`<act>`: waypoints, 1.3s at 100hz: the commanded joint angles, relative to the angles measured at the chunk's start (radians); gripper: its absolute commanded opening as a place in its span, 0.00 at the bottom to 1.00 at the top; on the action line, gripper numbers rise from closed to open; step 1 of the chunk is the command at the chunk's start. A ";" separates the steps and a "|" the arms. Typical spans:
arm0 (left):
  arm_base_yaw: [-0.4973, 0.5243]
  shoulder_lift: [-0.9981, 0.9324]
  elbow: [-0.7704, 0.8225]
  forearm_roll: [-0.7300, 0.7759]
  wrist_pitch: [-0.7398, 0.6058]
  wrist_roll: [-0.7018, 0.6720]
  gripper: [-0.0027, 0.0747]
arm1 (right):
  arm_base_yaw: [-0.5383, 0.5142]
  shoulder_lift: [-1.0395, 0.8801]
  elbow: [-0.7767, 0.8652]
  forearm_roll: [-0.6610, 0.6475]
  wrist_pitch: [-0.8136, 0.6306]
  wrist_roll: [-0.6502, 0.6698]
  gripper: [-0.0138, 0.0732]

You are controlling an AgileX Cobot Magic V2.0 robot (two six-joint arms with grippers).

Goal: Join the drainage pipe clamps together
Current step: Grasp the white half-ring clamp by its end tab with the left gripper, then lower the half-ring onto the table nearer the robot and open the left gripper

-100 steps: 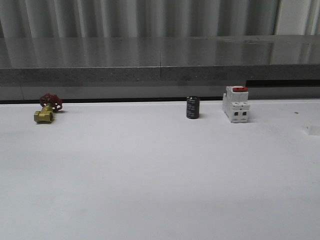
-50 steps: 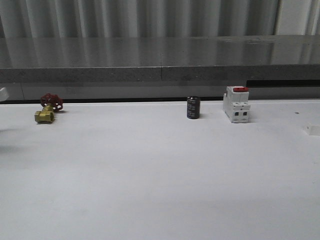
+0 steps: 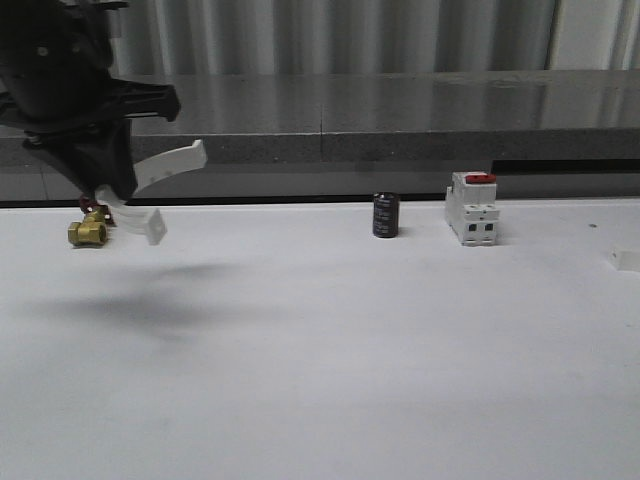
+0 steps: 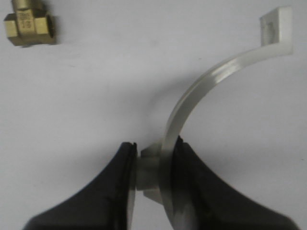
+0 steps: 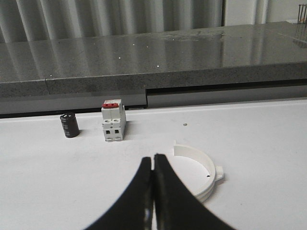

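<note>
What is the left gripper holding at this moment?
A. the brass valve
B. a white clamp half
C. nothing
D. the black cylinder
B: the left gripper is shut on a curved white clamp half, carried above the table near the brass valve.

held clamp half: white arc, pinched midair | second clamp half: flat on table

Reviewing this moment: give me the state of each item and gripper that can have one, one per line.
Left gripper: shut on a clamp half.
Held clamp half: lifted off the table, gripped near its middle.
Right gripper: shut, holding nothing.
Second clamp half: lying flat on the table, untouched.
Brass valve: resting on the table.
Black cylinder: upright.
Breaker: upright.
</note>
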 commanded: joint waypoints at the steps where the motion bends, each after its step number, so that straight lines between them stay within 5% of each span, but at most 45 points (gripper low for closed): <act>1: -0.040 -0.031 -0.027 0.021 -0.051 -0.055 0.01 | -0.004 -0.014 -0.020 0.004 -0.082 -0.012 0.08; 70: -0.067 0.158 -0.027 -0.008 -0.067 -0.071 0.02 | -0.004 -0.014 -0.020 0.004 -0.082 -0.012 0.08; 82: -0.067 0.159 -0.027 -0.010 -0.073 -0.071 0.18 | -0.004 -0.014 -0.020 0.004 -0.082 -0.012 0.08; 104: -0.067 0.159 -0.027 -0.010 -0.075 -0.071 0.69 | -0.004 -0.014 -0.020 0.004 -0.082 -0.012 0.08; 130: -0.067 0.136 -0.027 0.006 -0.056 -0.071 0.67 | -0.004 -0.014 -0.020 0.004 -0.082 -0.012 0.08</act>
